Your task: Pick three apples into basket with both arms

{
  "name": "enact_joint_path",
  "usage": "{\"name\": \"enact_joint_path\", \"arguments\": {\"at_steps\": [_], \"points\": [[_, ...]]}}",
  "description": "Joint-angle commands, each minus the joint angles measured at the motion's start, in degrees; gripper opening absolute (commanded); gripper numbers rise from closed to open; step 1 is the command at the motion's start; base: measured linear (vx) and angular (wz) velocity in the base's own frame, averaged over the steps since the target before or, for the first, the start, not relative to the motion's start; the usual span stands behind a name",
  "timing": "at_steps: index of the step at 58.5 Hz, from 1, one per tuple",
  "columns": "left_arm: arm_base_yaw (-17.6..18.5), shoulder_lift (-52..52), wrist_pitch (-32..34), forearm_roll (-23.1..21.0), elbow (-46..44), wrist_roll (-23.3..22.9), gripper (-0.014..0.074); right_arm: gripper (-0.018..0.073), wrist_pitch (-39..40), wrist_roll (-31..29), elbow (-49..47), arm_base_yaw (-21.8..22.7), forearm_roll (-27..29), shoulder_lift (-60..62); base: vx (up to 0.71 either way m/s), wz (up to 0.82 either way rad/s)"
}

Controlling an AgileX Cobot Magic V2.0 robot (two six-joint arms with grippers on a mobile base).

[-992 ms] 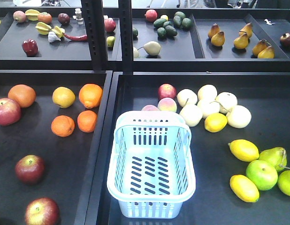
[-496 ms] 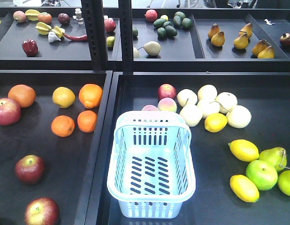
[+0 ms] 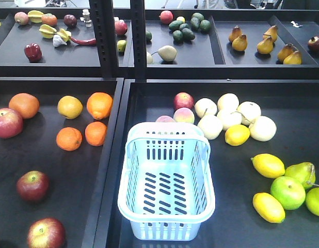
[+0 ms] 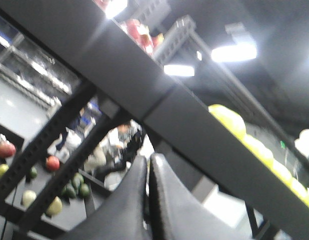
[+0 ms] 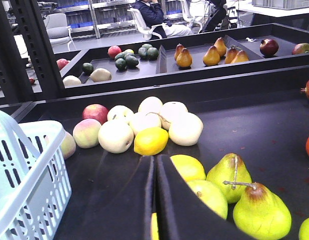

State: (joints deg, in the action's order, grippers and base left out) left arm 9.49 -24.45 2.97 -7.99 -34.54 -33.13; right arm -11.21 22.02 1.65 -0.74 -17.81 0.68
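Black divider (image 3: 107, 170) between apples (image 3: 32, 186) and basket (image 3: 166, 181), oranges (image 3: 96, 133) near

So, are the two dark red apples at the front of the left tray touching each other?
Apart. The front view shows a strip of bare tray between the nearer apple and the farther apple.

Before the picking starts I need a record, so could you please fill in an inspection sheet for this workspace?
Surface: black walled trays, side by side.
Job's things: basket empty; two dark apples in left tray.
Clutter: oranges, lemons, pears, green apples.
Grippers: left fingers and right fingers pressed together, holding nothing.
Cables: nothing seen.
Surroundings: rack posts; seated person behind.
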Motion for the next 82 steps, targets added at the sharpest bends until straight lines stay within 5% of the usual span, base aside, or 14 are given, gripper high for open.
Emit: {"name": "enact_joint_path", "arguments": {"at_steps": [1,19,48,65,72,82], "points": [[4.0,-4.6,3.2,4.9,-3.8,-0.3,-0.0006,-0.0008,4.1,-0.6,0.7,0.3,-0.8,0.7,0.00,0.00],[11.9,-16.5,3.0,15.9,-10.1,-0.3,-0.0006,-0.0008,4.1,-0.6,0.7,0.3,-0.8,0.7,0.00,0.00],[18.5,-31.7,-5.0,27.5,-20.2,1.0,-0.0006,-0.0008,4.1,-0.6,0.7,0.3,-0.8,0.7,0.00,0.00],[22.1,-35.5,-14.2,24.5,-26.4,13.1,-0.0006,-0.0008,4.1,-0.6,0.7,0.3,-0.8,0.7,0.00,0.00],[22.3,-37.2,-20.2,16.8,-28.9,21.1,-0.0006,-0.0008,4.2,-0.6,0.7,0.3,-0.8,0.7,0.00,0.00],[22.3,-40.2,-27.1,1.4,-32.2,39.1,-0.0006,-0.0008,4.2,-0.6,0.7,0.3,-0.8,0.7,0.00,0.00]]}}
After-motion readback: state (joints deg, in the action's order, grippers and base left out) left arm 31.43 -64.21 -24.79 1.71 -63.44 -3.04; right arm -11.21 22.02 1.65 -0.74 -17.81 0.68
